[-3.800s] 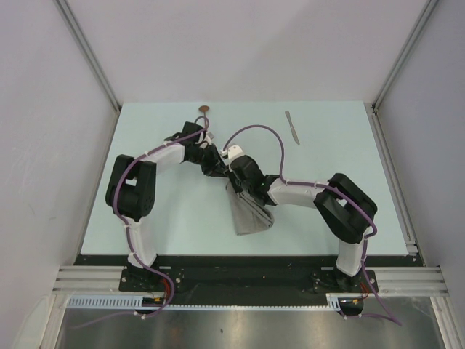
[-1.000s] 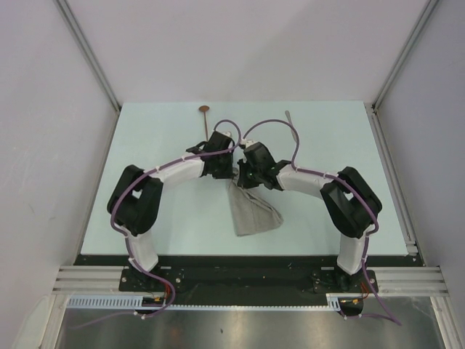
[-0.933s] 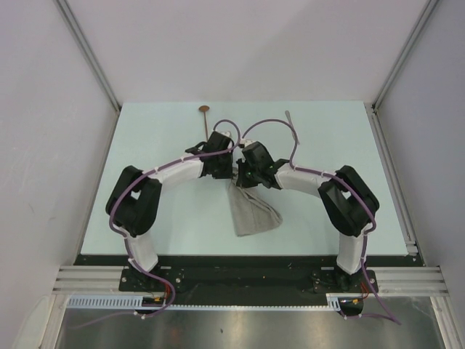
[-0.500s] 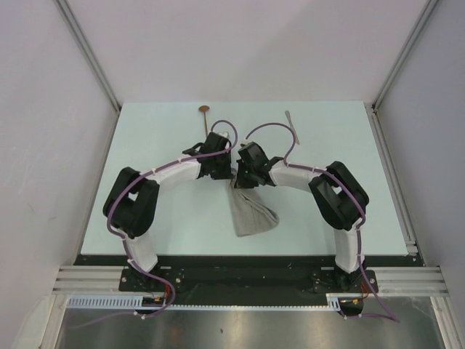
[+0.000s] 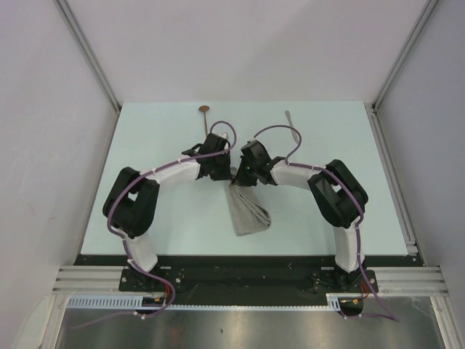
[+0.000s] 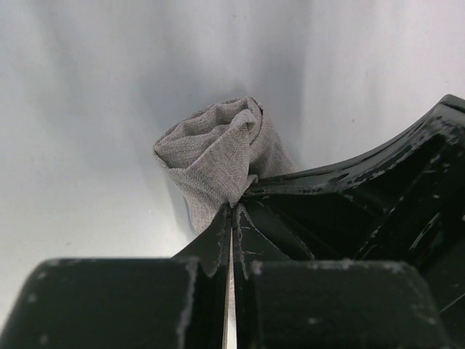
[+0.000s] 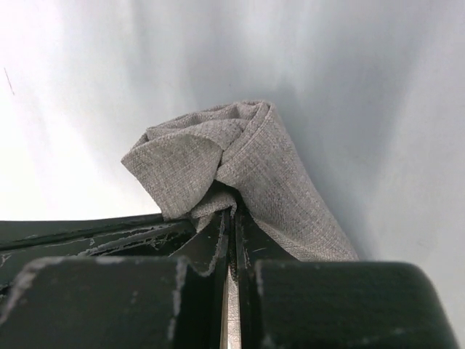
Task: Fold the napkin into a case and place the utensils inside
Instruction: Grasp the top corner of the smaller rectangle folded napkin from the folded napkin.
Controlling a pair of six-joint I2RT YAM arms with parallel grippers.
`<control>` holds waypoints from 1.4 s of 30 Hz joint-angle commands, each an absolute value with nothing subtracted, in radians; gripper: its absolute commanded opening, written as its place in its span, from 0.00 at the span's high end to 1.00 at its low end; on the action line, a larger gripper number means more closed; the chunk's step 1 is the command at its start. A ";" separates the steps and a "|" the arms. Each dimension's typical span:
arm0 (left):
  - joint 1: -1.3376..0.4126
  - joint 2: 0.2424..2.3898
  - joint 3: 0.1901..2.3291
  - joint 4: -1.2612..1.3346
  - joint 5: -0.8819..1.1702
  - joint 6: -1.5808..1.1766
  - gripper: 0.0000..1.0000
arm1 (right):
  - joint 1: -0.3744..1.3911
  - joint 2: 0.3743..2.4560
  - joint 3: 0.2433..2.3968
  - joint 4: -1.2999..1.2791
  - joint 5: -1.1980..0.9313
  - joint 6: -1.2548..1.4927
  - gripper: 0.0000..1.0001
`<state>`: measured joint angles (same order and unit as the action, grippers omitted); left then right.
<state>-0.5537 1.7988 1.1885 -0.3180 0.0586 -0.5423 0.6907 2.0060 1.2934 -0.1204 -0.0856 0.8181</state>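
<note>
We are pinching soft grey-beige woven napkin (image 5: 247, 213) at frame centre, left gripper (image 6: 232, 209) and right gripper (image 7: 231, 212) both clamping bunched top end. Copper-bowled dark-handled spoon (image 5: 205, 111) and slender silver-grey knife (image 5: 288, 116) are lying apart, upper frame.

One napkin (image 5: 247, 213), one spoon (image 5: 205, 110), one knife (image 5: 288, 115), one left claw (image 6: 232, 209), one right claw (image 7: 232, 212).

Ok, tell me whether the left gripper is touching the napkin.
Touching. The left wrist view shows the left gripper shut on a bunched fold of the napkin, with the cloth pinched right at its tips.
</note>
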 commanded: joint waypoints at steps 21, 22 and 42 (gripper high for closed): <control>-0.469 1.813 1.249 -0.364 0.175 -0.627 1.00 | 0.753 2.092 1.250 0.253 -0.166 0.577 0.99; -0.469 1.816 1.246 -0.362 0.178 -0.632 1.00 | 0.746 2.091 1.252 0.258 -0.172 0.580 0.98; -0.451 1.815 1.189 -0.342 0.179 -0.658 1.00 | 0.742 2.056 1.132 0.543 -0.032 0.758 1.00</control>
